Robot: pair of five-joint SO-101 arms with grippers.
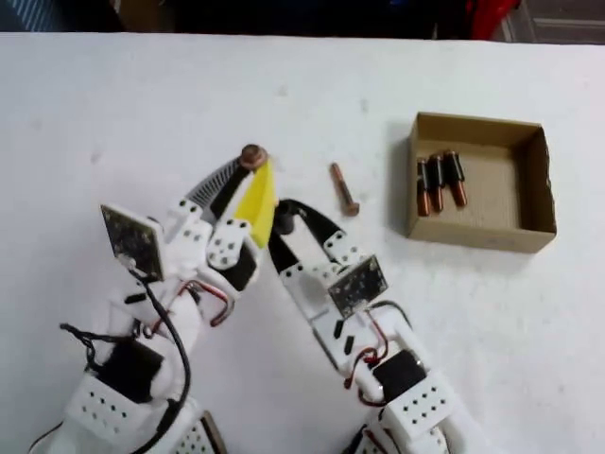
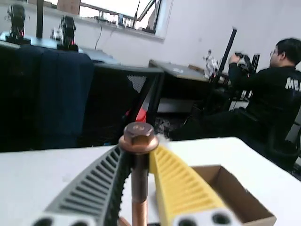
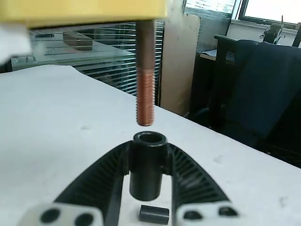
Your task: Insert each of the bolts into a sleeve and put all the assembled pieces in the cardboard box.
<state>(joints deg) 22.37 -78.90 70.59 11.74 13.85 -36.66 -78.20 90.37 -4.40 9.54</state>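
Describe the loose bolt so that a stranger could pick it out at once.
Start at the box on the right of the table. A little left of it lies the loose bolt. Unlike the held bolt it is free, and unlike the pieces it is bare copper.

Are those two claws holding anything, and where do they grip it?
The left gripper pinches a copper bolt on its shank below the head; the right gripper clamps an upright black sleeve by its sides.
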